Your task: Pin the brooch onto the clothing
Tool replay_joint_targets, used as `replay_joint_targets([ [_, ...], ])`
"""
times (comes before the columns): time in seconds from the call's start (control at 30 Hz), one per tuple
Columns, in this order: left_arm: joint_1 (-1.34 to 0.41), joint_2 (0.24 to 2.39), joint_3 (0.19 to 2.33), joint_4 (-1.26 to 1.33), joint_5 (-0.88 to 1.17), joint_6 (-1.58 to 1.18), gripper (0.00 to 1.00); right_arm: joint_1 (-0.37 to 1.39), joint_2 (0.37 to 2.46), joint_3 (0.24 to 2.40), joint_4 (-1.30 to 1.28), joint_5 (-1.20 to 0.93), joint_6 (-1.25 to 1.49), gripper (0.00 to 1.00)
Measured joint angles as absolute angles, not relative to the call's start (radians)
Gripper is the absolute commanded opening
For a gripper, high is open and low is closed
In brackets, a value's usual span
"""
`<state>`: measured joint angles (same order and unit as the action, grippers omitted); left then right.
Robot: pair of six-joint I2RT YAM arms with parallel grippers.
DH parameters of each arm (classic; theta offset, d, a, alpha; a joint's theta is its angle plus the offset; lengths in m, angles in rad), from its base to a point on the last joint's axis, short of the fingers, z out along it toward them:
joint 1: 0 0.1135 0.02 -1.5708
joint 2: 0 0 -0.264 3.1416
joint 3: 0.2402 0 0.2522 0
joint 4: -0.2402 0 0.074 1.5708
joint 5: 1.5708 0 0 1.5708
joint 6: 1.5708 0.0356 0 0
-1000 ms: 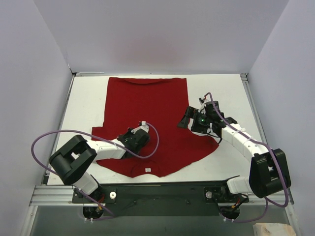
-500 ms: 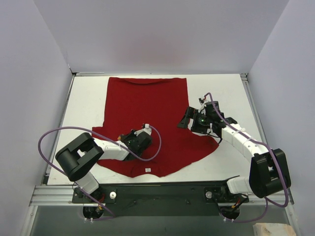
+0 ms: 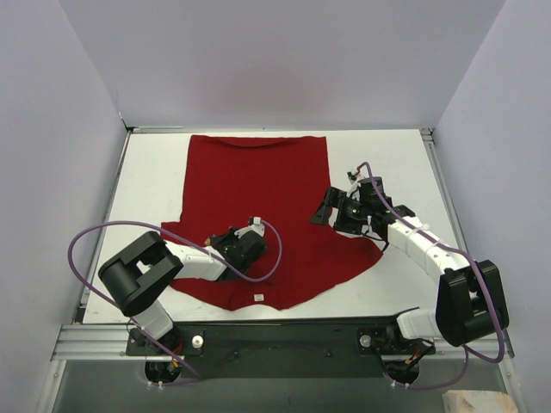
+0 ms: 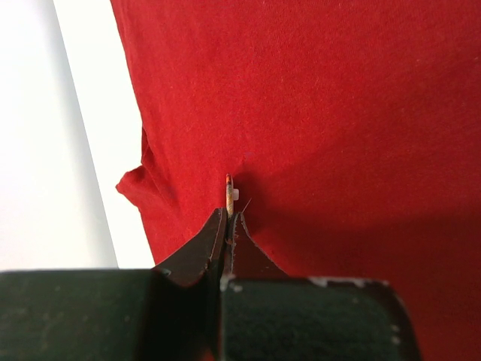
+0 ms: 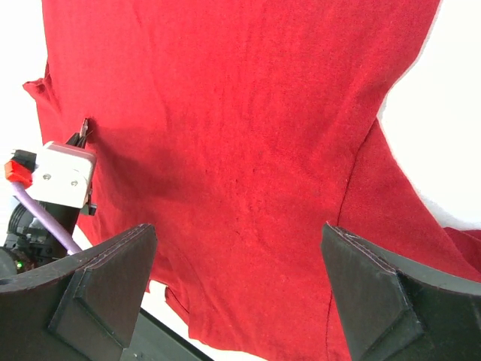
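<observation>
Within the last second the left arm has swung its elbow toward the middle of the bench [image 3: 146,172], and its pincer [image 4: 228,218] has slid a little toward the near edge. The right arm has not moved. I judge this to be a small adjustment for lining up the pin, not the pinning itself.

The left pincer is clamped narrow on the brooch [image 4: 229,189], held edge-on over the shirt [image 3: 258,181] near the near-left sleeve. The cloth puckers there, but whether the pin has pierced it I cannot tell. The right pincer [image 5: 239,229] hangs wide and empty above the shirt's right side.

Count: one shirt, one brooch, two pincers.
</observation>
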<state>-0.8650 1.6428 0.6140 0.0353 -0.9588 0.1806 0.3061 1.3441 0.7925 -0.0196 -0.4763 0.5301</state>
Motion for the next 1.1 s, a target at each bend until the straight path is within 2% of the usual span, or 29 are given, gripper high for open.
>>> replay_joint_targets([
  [0.67, -0.884, 1.682, 0.603, 0.072, -1.008, 0.222, 0.00, 0.300, 1.344, 0.793, -0.019, -0.480, 0.530, 0.96],
  [1.1, -0.947, 1.771, 0.702, -0.019, -1.044, 0.205, 0.00, 0.289, 1.326, 0.777, -0.019, -0.482, 0.530, 0.97],
])
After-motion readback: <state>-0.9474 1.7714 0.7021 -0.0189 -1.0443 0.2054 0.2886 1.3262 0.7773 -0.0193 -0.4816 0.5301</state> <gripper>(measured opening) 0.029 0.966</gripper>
